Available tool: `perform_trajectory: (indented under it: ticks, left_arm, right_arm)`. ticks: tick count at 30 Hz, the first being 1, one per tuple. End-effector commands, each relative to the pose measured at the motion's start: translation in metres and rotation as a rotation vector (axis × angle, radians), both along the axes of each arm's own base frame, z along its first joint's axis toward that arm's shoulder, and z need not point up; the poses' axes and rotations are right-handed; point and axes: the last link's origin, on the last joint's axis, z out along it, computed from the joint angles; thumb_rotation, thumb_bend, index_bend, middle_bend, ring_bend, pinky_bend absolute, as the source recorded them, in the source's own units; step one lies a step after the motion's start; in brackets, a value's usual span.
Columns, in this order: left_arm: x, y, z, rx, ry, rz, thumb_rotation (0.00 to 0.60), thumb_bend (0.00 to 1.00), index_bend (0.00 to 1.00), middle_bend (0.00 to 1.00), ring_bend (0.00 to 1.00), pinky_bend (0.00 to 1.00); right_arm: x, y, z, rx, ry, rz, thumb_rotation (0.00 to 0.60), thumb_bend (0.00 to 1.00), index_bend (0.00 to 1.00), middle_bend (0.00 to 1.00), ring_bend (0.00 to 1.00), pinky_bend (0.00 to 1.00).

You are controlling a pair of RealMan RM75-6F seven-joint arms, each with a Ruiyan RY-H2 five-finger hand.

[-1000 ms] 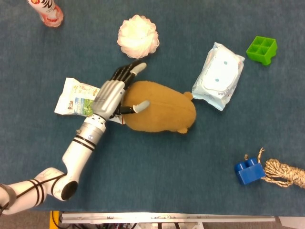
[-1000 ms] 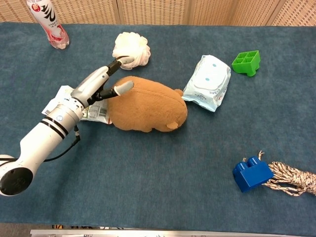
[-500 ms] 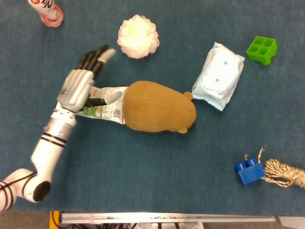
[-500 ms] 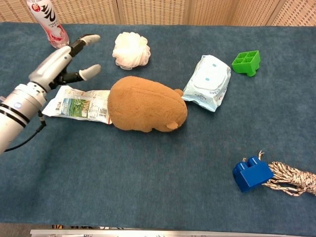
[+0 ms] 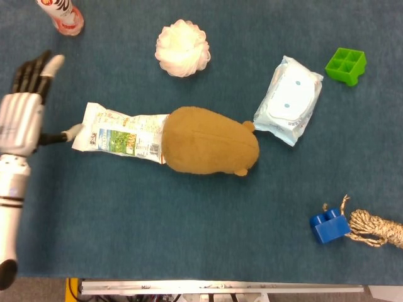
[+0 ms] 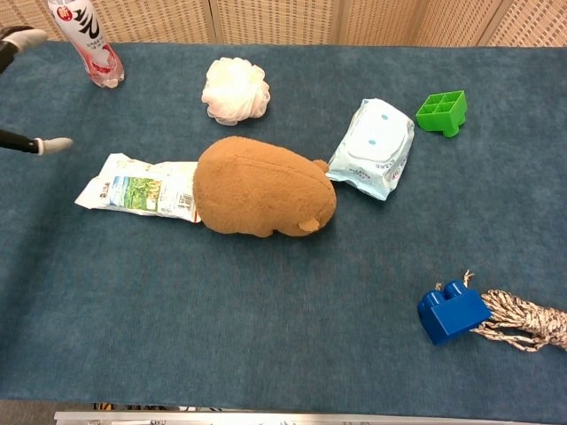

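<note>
Now, head view: my left hand (image 5: 22, 119) sits at the far left edge of the table (image 5: 189, 220), fingers spread wide, holding nothing; thumb tip is just beside the left end of the snack packet (image 5: 119, 133), can't tell if it touches. Packet lies flat, its right end tucked under the plush toy (image 5: 211, 141). Judgement: packet is light, thin crinkly film, prob. slippery; best taken at the free left end, pinched across the sealed edge. Plush looks soft, rounded, fuzzy brown, compressible; would need a broad grasp over the back. Right hand not in view.

Chest view: only fingertips of the left hand (image 6: 40, 144) show at the left border, apart, nothing btwn them. Packet (image 6: 137, 192) lies flat w/ printed face up, plush (image 6: 261, 188) resting on its right end. Also seen: white mesh bath puff (image 6: 235, 90), wet-wipes pack (image 6: 374, 146) just beside the plush's nose, green moulded tray (image 6: 443, 111), blue block (image 6: 452, 312) touching a rope coil (image 6: 523, 320), bottle (image 6: 87, 40) upright at back left.
</note>
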Motion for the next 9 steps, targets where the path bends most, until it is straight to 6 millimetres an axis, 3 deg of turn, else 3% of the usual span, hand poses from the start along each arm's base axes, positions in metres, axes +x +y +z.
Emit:
perform_trajectory:
  ticks: [1, 9]
  left_arm:
    - [-0.014, -0.018, 0.017, 0.041, 0.086, 0.033, 0.6, 0.1, 0.04, 0.03, 0.03, 0.0]
    - [-0.029, -0.054, 0.041, 0.083, 0.217, 0.116, 0.6, 0.1, 0.04, 0.03, 0.03, 0.0]
  right_arm:
    - [0.001, -0.001, -0.003, 0.011, -0.006, 0.011, 0.6, 0.07, 0.25, 0.29, 0.17, 0.17]
    - [0.003, -0.003, -0.012, 0.037, -0.01, 0.037, 0.6, 0.07, 0.25, 0.29, 0.17, 0.17]
